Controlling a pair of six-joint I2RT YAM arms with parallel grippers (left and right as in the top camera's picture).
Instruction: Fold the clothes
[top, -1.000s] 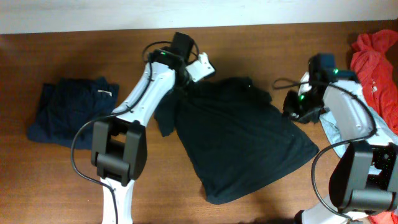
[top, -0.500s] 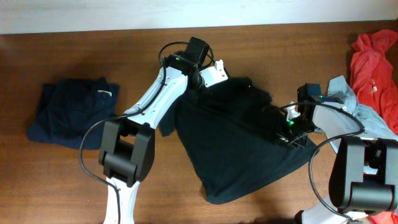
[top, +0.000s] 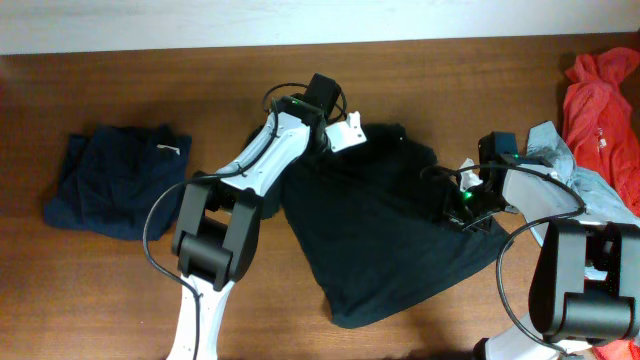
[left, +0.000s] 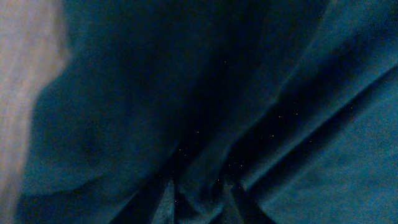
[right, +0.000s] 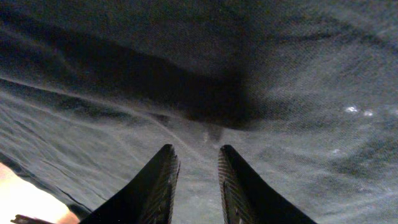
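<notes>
Brown wood made up the tabletop (top: 90, 290), with a pale strip of wall along its far edge. At the left lay a dark navy garment (top: 115, 182), bunched into a rough rectangle, with a small white label (top: 168, 150) showing near its upper right corner. To its right, the left arm reached across to the far edge of the large black shirt (top: 390, 235), and the left end effector (top: 345, 138) sat down on the cloth near the collar. Its wrist view held dark folds pressed close to the lens and a pale strip of tabletop at the left edge, so I could not tell whether the fingers were spread or pinching. The black shirt lay spread over the middle of the tabletop, its hem toward the near edge. On the shirt's right side rested the right end effector (right: 196, 149), fingertips against the fabric and a narrow gap between them. A crease ran up to the tips, but whether cloth was caught there could not be told. Further right lay a pale grey-blue garment (top: 560, 160), partly under the right arm. A red-orange garment (top: 605, 100) was crumpled at the far right edge.
</notes>
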